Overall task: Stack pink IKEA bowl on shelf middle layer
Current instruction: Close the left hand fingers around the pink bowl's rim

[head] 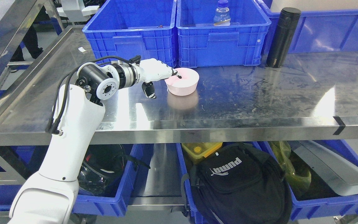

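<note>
- Round pink plastic bowl (182, 81) upright on shiny steel shelf (259, 93), mid layer, just in front of blue plastic crates (154, 40).
- Left hand (157, 73) at bowl's left rim; fingers (170, 73) over rim, thumb below – not pinching it yet.
- Black cylindrical flask (283, 37) well apart, to the right.

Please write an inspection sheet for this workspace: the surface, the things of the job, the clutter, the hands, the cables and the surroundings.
Surface: scratched, reflective stainless steel shelf, black tape mark at its front right edge.
Job's things: pink round plastic bowl standing upright on the shelf; only one bowl can be made out.
Clutter: tall black cylindrical flask upright at the back; three blue plastic crates behind, the middle one holding a clear water bottle.
Hands: white left hand, fingertips over the bowl's near rim, thumb below; grasp cannot be confirmed. Right hand not seen.
Cables: black cable looping along the left arm.
Surroundings: lower layer with blue bins, black Puma bag, yellow lidded box.
</note>
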### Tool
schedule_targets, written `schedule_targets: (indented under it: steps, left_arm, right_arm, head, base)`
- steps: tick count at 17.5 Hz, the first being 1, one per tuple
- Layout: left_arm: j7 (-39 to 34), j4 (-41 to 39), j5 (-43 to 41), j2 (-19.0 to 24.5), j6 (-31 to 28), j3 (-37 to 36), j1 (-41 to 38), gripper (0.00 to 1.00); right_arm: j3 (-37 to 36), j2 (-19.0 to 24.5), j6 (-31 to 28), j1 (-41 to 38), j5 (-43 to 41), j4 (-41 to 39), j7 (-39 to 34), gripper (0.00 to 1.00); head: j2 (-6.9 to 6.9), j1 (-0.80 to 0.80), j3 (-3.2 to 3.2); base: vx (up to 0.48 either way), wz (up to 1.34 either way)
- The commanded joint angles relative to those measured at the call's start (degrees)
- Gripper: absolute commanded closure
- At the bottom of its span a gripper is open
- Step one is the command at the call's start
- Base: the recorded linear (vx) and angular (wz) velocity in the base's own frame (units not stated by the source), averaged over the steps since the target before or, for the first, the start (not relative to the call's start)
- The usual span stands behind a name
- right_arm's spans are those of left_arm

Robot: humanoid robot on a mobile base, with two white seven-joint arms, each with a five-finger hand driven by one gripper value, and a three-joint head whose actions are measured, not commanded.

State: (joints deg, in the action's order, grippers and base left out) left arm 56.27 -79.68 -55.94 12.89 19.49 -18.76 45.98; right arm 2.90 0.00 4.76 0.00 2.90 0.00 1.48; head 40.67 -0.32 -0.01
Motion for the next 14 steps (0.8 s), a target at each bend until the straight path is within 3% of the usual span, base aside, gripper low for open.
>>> schedule_targets:
  steps: [1,7,11,14]
  left_arm:
    - [-0.1,12.7,-3.7,-7.9,-0.2,-3.4,3.8,0.27]
    - [-1.2,21.0,-4.6,-11.5,-0.2,-3.5,6.9,0.36]
    - [-3.9,24.6,-4.6,-11.9,-0.2,-3.5,7.5,0.45]
    - [-5.2,25.7,-4.6,-11.7,-0.2,-3.0,8.6,0.46]
  right_arm:
    - [0.0,-1.0,0.0,-1.2,0.0,-1.0,0.0,0.0]
    - [0.0,-1.0,0.0,-1.2,0.0,-1.0,0.0,0.0]
    - [0.0,-1.0,0.0,-1.2,0.0,-1.0,0.0,0.0]
    - [0.0,-1.0,0.0,-1.2,0.0,-1.0,0.0,0.0]
  head:
    - [0.0,0.0,0.0]
    - [0.0,0.0,0.0]
    - [0.0,0.0,0.0]
    - [0.0,0.0,0.0]
  base:
    - [0.0,0.0]
    - [0.0,0.0]
    - [0.0,0.0]
    - [0.0,0.0]
